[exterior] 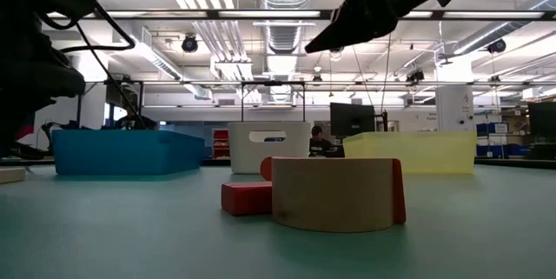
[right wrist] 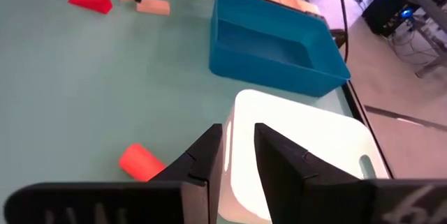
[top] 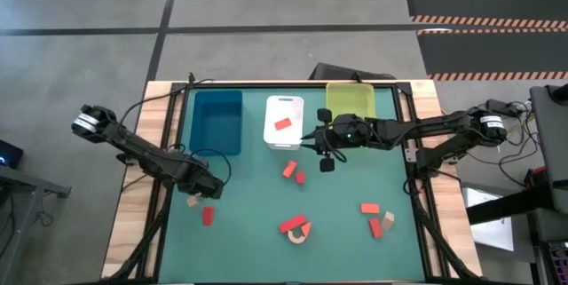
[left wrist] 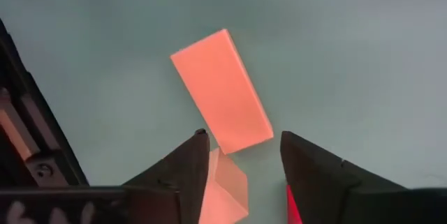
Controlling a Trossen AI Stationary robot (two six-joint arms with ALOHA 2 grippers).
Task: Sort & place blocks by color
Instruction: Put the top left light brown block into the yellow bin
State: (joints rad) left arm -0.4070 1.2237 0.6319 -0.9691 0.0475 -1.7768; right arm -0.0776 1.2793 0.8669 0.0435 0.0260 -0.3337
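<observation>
My left gripper [top: 202, 187] stands open, pointing down at the table's left side. Just beyond its fingertips a tan block [top: 193, 201] lies flat on the green mat; it shows as a pale brick [left wrist: 221, 90] in the left wrist view. A red block [top: 208, 216] lies close by. My right gripper [right wrist: 237, 132] hovers just right of the white tray [top: 271, 134], its fingers a narrow gap apart with nothing between them. One red block [top: 283, 124] lies inside that tray. More red and tan blocks and a tan arch [top: 297, 234] are scattered on the mat.
The blue tray [top: 217, 121], white tray and yellow-green tray [top: 349, 100] stand in a row along the far edge. Two red blocks [top: 294, 173] lie mid-table, and red and tan blocks [top: 377, 218] lie at the right. The arch [exterior: 334, 194] stands near the front edge.
</observation>
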